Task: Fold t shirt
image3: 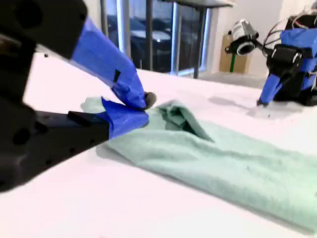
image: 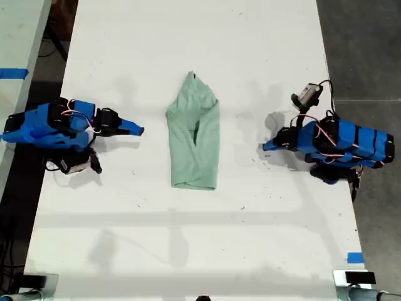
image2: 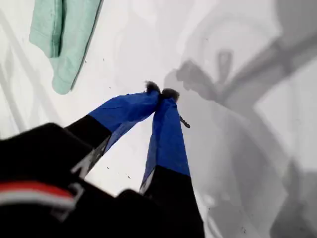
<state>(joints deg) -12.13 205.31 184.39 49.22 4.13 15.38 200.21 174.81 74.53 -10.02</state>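
Note:
The t shirt (image: pixel 194 138) is a pale mint-green cloth lying folded lengthwise in a narrow strip mid-table, its pointed end toward the far edge. My first gripper (image: pixel 268 146) is on the exterior view's right, a short way from the shirt, shut and empty just above bare table (image2: pixel 161 92); the t shirt (image2: pixel 59 34) shows off to one side. My second gripper (image: pixel 135 130) is on the exterior view's left, also short of the cloth. Its blue fingers are shut with nothing between them (image3: pixel 143 108), and the t shirt (image3: pixel 223 163) lies just beyond.
The white table (image: pixel 188 251) ends close behind both arm bases, with dark floor past its edge on the exterior view's right. A piece of blue tape (image: pixel 355 258) marks the near corner there. A second table (image: pixel 15 37) stands at the exterior view's left.

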